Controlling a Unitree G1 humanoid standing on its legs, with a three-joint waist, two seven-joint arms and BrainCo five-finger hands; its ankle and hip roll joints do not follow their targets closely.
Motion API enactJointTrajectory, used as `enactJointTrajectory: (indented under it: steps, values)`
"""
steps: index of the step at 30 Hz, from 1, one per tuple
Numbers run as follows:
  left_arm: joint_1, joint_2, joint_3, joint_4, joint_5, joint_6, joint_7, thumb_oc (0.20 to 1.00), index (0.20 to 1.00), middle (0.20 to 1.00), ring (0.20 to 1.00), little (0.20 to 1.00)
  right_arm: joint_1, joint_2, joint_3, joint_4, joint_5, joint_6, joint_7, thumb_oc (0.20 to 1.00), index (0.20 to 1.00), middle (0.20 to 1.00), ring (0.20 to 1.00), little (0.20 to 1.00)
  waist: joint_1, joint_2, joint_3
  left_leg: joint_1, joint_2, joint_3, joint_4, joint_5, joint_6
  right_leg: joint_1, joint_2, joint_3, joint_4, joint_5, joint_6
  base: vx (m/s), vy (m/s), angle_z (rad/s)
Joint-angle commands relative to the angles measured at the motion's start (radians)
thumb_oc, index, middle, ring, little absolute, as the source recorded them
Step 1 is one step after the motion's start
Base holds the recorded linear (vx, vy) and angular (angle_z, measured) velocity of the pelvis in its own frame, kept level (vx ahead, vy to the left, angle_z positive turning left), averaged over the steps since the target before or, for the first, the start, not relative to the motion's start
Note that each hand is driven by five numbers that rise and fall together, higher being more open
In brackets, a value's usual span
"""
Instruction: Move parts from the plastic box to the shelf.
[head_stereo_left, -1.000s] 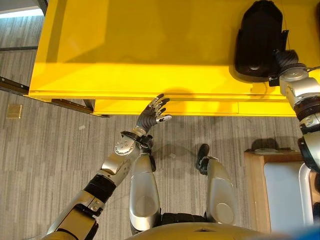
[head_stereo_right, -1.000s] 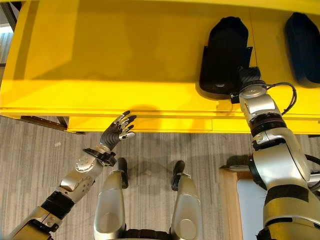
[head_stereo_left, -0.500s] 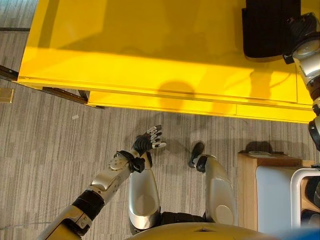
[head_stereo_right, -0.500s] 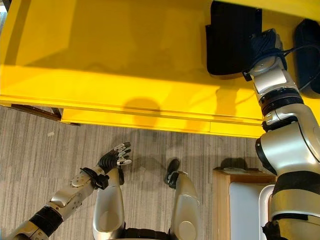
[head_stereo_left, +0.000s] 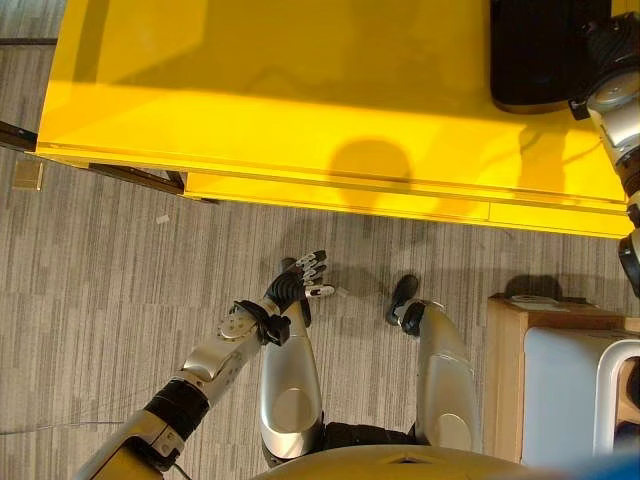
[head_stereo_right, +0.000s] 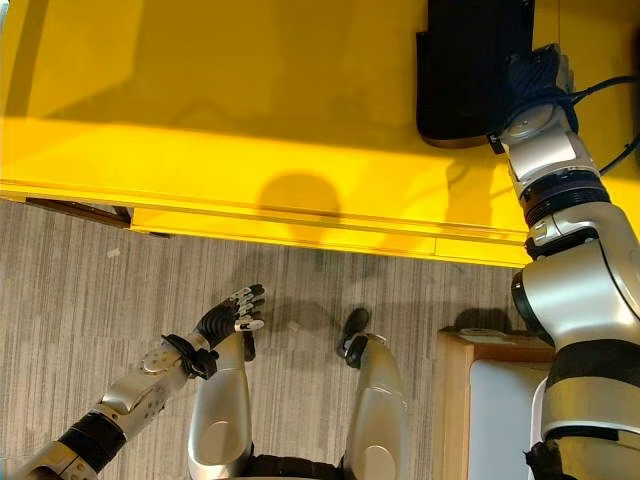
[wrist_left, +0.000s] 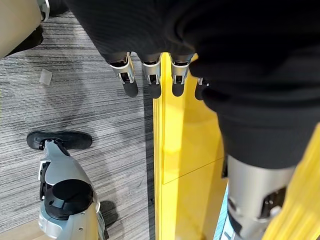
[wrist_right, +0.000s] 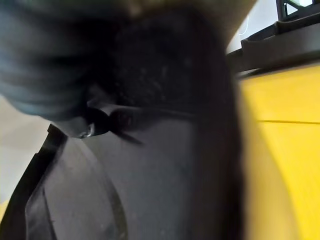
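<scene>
The part (head_stereo_right: 470, 70) is a black moulded piece lying on the yellow shelf (head_stereo_right: 200, 110), toward its far right. It looks stiff and light for its bulk, likely a hollow plastic shell with a smooth, somewhat slippery skin, so the raised rim at its near end seems the best place to take hold. The right hand (head_stereo_right: 532, 82) is at that near end, touching the part; its fingers are closed on it. The left hand (head_stereo_left: 298, 285) hangs low over the floor (head_stereo_left: 100, 290), fingers relaxed and holding nothing. A pale box (head_stereo_left: 560, 395) on a wooden stand (head_stereo_left: 503, 380) sits at the robot's right. Nothing on the shelf crowds the part
</scene>
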Motion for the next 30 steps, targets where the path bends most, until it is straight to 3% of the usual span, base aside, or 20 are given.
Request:
enactJointTrajectory:
  steps: [1, 19, 21, 22, 23, 26, 30]
  values:
    - [0.033, -0.004, -0.01, -0.082, 0.001, -0.029, -0.036, 1.0, 1.0, 1.0, 1.0, 1.0, -0.091, -0.07, 0.006, -0.006, -0.039, -0.031, -0.05, 0.2, 0.2, 0.2, 0.2, 0.2, 0.006, 0.026, -0.033, -0.018, -0.017, 0.039, 0.068, -0.074, 0.073, 0.023, 0.029, -0.026, 0.045, -0.049, 0.013, 0.05, -0.038, 0.03]
    - [0.076, -0.018, 0.03, -0.066, 0.009, -0.035, -0.098, 1.0, 1.0, 1.0, 1.0, 1.0, -0.057, -0.117, 0.008, 0.014, -0.195, 0.01, -0.004, 0.2, 0.2, 0.2, 0.2, 0.2, -0.004, 0.051, -0.033, -0.041, -0.005, 0.039, 0.05, -0.031, 0.057, -0.041, 0.026, -0.022, 0.115, -0.091, -0.003, 0.03, -0.029, 0.03]
    - [0.08, -0.016, 0.034, -0.065, 0.005, -0.038, -0.104, 1.0, 1.0, 1.0, 1.0, 1.0, -0.054, -0.121, 0.015, 0.02, -0.229, 0.025, 0.013, 0.495, 0.495, 0.495, 0.495, 0.495, -0.006, 0.053, -0.033, -0.041, -0.004, 0.04, 0.048, -0.029, 0.056, -0.046, 0.026, -0.02, 0.117, -0.091, -0.004, 0.0, 0.0, 0.0]
    - [0.081, -0.018, 0.035, -0.061, 0.005, -0.04, -0.105, 1.0, 1.0, 1.0, 1.0, 1.0, -0.052, -0.121, 0.019, 0.021, -0.242, 0.031, -0.001, 0.84, 0.84, 0.84, 0.84, 0.84, -0.007, 0.054, -0.033, -0.043, -0.003, 0.04, 0.049, -0.027, 0.056, -0.048, 0.026, -0.019, 0.118, -0.091, -0.005, 0.0, 0.0, 0.0]
    - [0.08, -0.017, 0.036, -0.062, 0.004, -0.037, -0.105, 1.0, 1.0, 1.0, 1.0, 1.0, -0.052, -0.122, 0.022, 0.022, -0.257, 0.04, 0.002, 1.0, 1.0, 1.0, 1.0, 1.0, -0.007, 0.055, -0.033, -0.045, -0.004, 0.039, 0.05, -0.027, 0.056, -0.05, 0.026, -0.019, 0.119, -0.092, -0.004, 0.0, 0.001, -0.03]
    - [0.081, -0.021, 0.041, -0.057, 0.011, -0.034, -0.12, 1.0, 1.0, 1.0, 1.0, 1.0, -0.049, -0.13, 0.031, 0.032, -0.293, 0.043, 0.005, 1.0, 1.0, 1.0, 1.0, 1.0, -0.008, 0.056, -0.033, -0.046, -0.002, 0.04, 0.044, -0.023, 0.054, -0.053, 0.025, -0.018, 0.117, -0.09, -0.004, 0.0, 0.0, 0.0]
    - [0.092, -0.026, 0.033, -0.06, 0.012, -0.049, -0.128, 1.0, 1.0, 1.0, 1.0, 1.0, -0.043, -0.151, 0.047, 0.042, -0.382, 0.08, -0.075, 1.0, 1.0, 1.0, 1.0, 1.0, -0.013, 0.062, -0.033, -0.041, -0.004, 0.045, 0.029, -0.017, 0.053, -0.052, 0.027, -0.016, 0.105, -0.085, -0.002, 0.0, 0.0, 0.0]
